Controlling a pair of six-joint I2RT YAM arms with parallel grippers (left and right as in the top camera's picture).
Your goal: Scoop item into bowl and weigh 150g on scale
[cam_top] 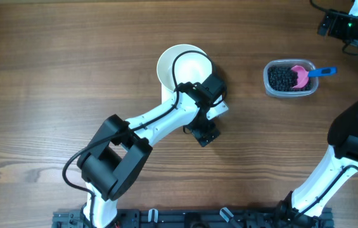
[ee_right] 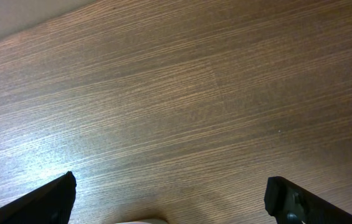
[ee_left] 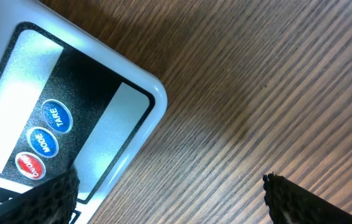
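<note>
Since the left tool (ee_left: 169, 183) hangs spread to its widest with nothing in it, right at the front corner of the scale (ee_left: 70, 93), the nearest hazard is a clumsy touch. One finger sits just beside the red on/off button (ee_left: 30, 165), with MODE and TARE (ee_left: 56, 116) close above it. A press landing slightly off would probably switch the scale off or change its units instead of zeroing it. A sideways nudge could slide the light scale across the counter (cam_top: 52, 76).

Just beyond, the white bowl (cam_top: 165, 63) looks empty. The left arm hides whether it sits squarely on the scale, and an off-centre bowl would likely weigh wrongly or tip.

Further right, well apart from the bowl, the black beads (cam_top: 283, 77) lie in a clear tub (cam_top: 270, 82) with a pink scoop (cam_top: 301, 75) resting in them. Its blue handle pokes over the rim. A grab at that slim handle may tilt the tub, and loose beads could roll off during the long carry.

Farthest off, the right tool (ee_right: 169, 186) is also wide open and empty above bare wood. Its path to the bowl crosses the left arm, so a collision is possible.
</note>
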